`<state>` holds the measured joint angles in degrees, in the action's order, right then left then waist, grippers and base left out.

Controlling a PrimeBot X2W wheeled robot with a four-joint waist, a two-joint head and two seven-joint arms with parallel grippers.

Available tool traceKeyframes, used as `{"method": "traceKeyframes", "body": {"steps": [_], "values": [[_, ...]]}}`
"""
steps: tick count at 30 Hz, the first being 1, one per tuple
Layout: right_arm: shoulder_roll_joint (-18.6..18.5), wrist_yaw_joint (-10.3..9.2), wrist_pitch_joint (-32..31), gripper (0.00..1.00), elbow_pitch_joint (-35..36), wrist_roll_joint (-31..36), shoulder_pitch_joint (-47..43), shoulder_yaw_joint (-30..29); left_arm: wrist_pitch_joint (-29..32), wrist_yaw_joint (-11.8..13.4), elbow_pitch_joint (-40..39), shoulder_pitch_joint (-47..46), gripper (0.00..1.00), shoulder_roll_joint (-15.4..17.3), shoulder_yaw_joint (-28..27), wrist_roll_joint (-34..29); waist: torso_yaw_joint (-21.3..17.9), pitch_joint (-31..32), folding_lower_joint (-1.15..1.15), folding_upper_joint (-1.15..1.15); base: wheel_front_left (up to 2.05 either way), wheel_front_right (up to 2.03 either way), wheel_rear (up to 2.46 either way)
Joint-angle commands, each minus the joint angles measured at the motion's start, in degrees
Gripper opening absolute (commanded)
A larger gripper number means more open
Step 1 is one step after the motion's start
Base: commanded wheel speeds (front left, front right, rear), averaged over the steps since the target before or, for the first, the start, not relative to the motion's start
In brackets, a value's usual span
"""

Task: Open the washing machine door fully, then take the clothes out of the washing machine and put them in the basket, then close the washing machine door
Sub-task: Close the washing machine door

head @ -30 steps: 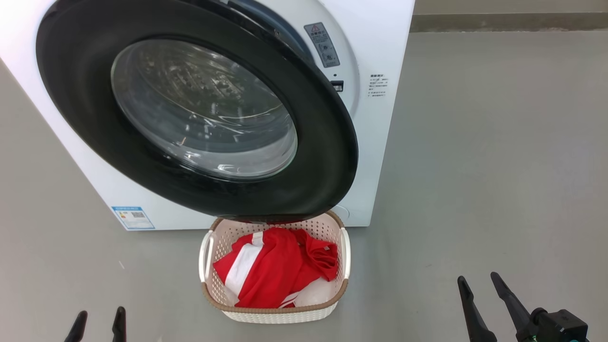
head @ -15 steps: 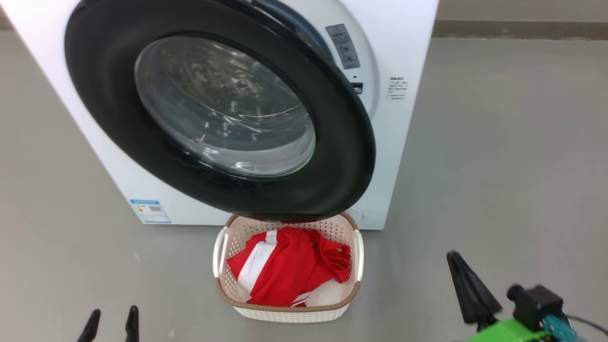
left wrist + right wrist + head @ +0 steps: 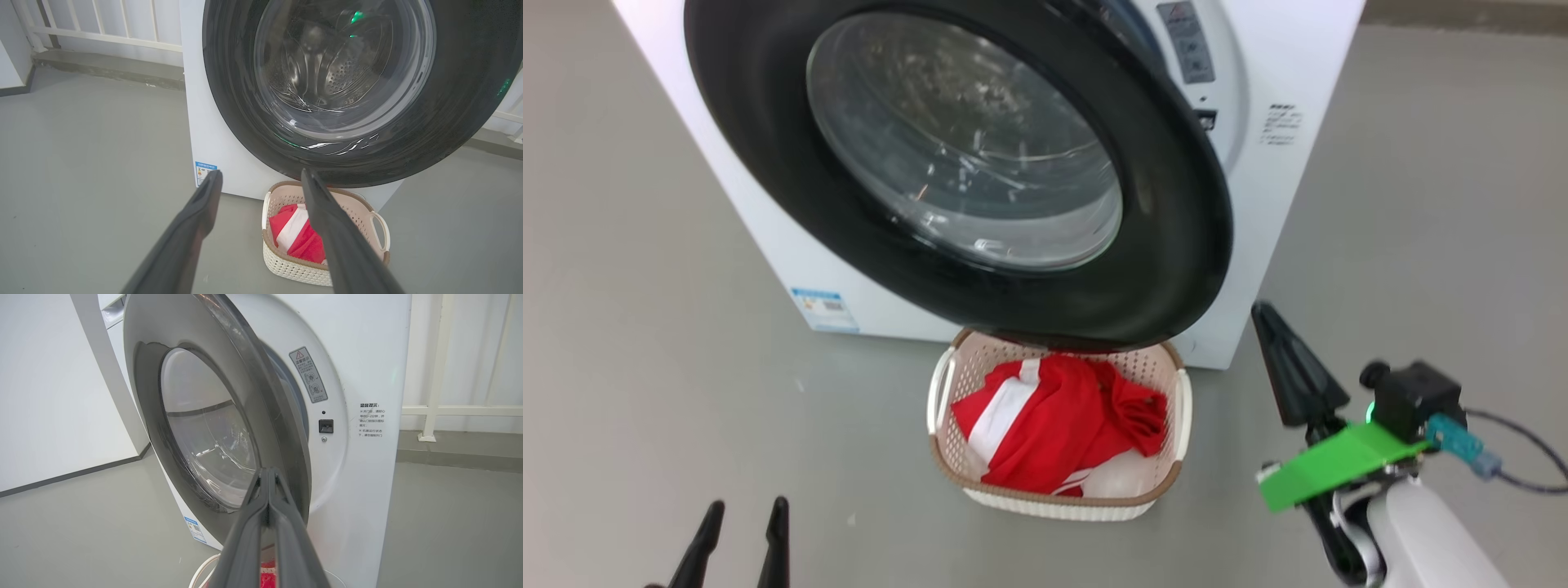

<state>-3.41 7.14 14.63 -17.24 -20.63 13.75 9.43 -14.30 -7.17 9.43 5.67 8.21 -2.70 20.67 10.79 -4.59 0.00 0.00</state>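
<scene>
Clothes lay in the basket beneath the part-open door, the right gripper pinched together near the door's rim, the left gripper spread apart, both empty.

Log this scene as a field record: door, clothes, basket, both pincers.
door: washing machine door partly open, overhanging the rear of the basket
clothes: red and white, inside basket
basket: on floor, before the washing machine
left pincer: open, empty, low
right pincer: shut, empty, tip near door's free edge; contact unclear
</scene>
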Motion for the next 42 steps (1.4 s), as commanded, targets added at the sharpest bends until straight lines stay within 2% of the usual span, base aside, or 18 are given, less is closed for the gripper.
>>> {"method": "traceKeyframes", "body": {"steps": [1, 20, 42], "values": [[0.22, 0.35, 0.37, 0.00, 1.02, 0.06, 2.44, 1.12, -0.70, -0.32, -1.65, -2.49, 1.00, 0.50, -1.64, -0.27, 1.47, -1.69, 0.00, 0.00, 0.00, 0.00, 0.00], [-0.47, 0.35, 0.37, 0.00, -3.46, 1.24, 12.83, -2.55, -0.70, -0.32, -1.59, -8.84, 1.00, -0.23, 1.66, 1.27, 6.15, -10.48, 0.00, 0.00, 0.00, 0.00, 0.00], [-4.01, 0.35, 0.37, 0.00, -2.79, 3.65, 25.47, -8.71, -0.70, -0.32, -2.04, -14.56, 1.00, -0.75, 5.08, 2.57, 9.43, -18.71, 0.00, 0.00, 0.00, 0.00, 0.00]]}}
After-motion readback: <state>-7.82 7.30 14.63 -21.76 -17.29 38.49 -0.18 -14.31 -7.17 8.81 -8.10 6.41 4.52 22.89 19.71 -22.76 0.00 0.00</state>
